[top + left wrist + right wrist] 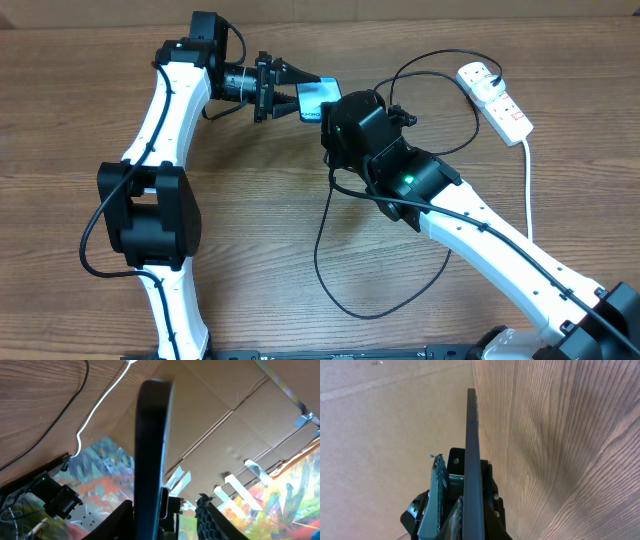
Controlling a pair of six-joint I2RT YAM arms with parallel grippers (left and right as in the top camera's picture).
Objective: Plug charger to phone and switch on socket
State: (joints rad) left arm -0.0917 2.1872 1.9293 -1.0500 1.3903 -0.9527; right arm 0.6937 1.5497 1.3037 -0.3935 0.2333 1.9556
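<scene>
Our right gripper (457, 477) is clamped tight on the phone (318, 95) and holds it up on its thin edge. Our left gripper (305, 92) has its fingers apart, one on each side of the phone, with a gap at one pad. From above, our right arm hides part of the phone. The charger (317, 255) loops across the table (250, 250) and runs up to the socket (497, 98), well apart from the phone.
</scene>
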